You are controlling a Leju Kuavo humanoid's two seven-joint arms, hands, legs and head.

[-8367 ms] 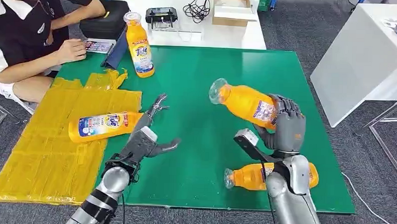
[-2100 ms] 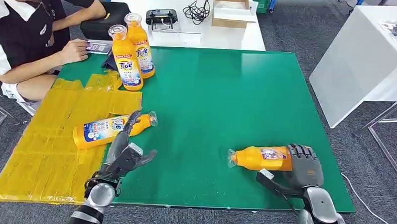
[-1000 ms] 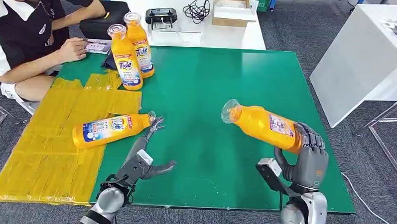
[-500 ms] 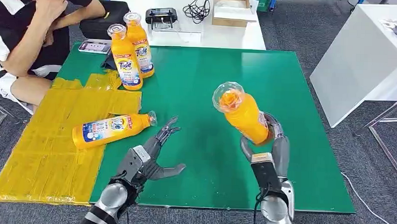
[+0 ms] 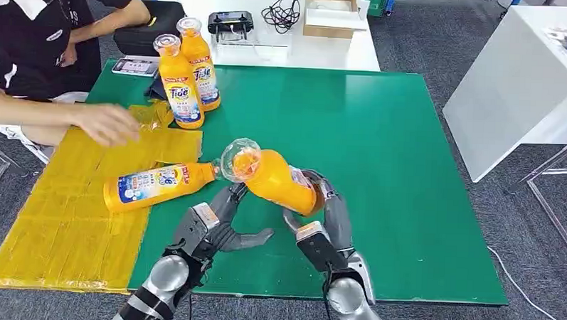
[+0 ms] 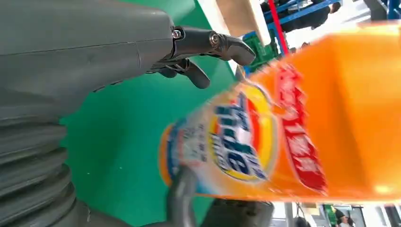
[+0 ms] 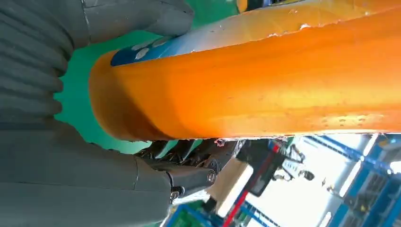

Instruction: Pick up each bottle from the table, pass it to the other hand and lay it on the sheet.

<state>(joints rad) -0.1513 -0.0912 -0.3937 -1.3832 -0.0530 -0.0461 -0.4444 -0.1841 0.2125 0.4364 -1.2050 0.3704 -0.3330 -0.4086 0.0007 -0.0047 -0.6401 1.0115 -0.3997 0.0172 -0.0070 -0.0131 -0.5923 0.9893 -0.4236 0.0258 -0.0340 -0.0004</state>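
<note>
My right hand [image 5: 325,218] grips the base of an orange bottle [image 5: 273,177] and holds it above the green table [image 5: 381,135], its clear cap tilted up toward my left. The right wrist view has the same bottle [image 7: 255,80] close up in the hand [image 7: 71,156]. My left hand [image 5: 218,225] is open just below the bottle's neck, fingers spread and not closed on it; its wrist view shows the labelled bottle [image 6: 283,137] beyond the fingers [image 6: 208,45]. Another orange bottle [image 5: 159,184] lies on the yellow sheet [image 5: 65,216].
Two orange bottles [image 5: 186,71] stand upright at the table's far left corner. A person sits at the left, one hand [image 5: 107,122] over the sheet's far part. A white table [image 5: 271,31] behind carries a box, cables and a black case.
My right hand has carried the bottle left, to just above my open left hand, which has risen toward it. The person's hand has come down over the sheet.
</note>
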